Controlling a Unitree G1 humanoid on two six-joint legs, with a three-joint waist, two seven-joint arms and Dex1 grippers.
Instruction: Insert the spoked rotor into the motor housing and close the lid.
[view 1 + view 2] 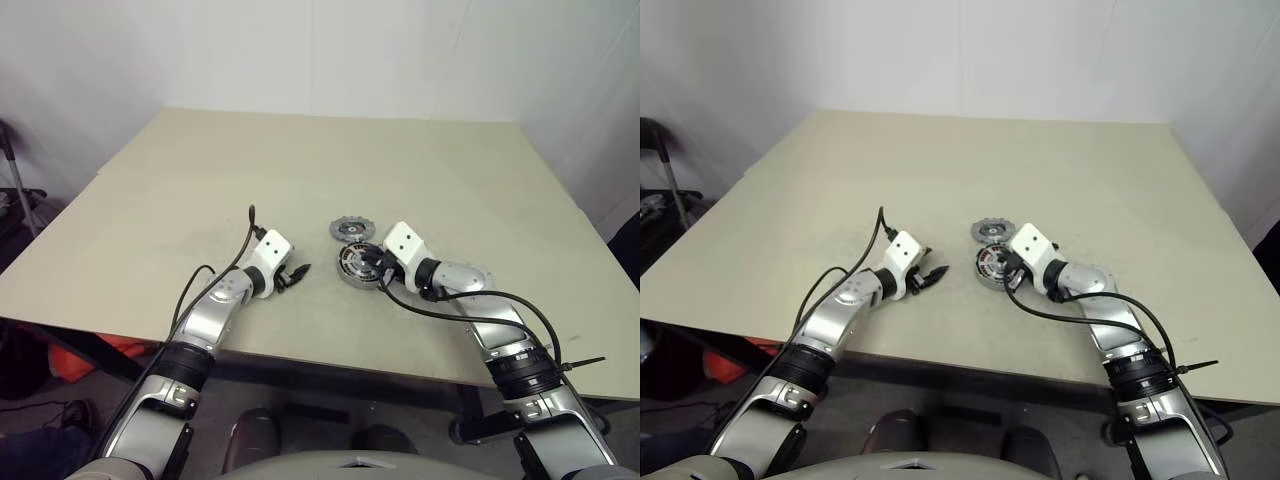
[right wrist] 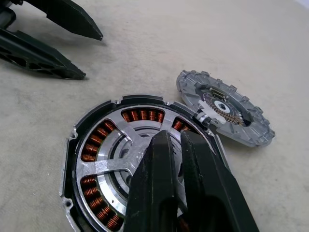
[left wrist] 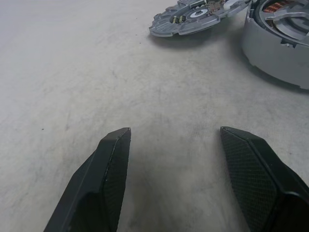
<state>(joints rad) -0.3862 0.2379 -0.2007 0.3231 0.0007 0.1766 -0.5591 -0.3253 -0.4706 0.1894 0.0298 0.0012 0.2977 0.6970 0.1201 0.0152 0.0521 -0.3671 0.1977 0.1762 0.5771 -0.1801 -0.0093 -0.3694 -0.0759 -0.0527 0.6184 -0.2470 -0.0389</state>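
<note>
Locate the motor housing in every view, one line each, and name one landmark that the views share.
Left eye view: motor housing right of centre, at the right gripper.
Right eye view: right of centre, again at that gripper.
Left wrist view: cut off at the upper right corner.
Right wrist view: lower centre, partly behind the shut fingers.
Shared landmark: the grey toothed disc lying on the table beside the housing.

soft, even, bright light; faint shadows; views sharp.
</note>
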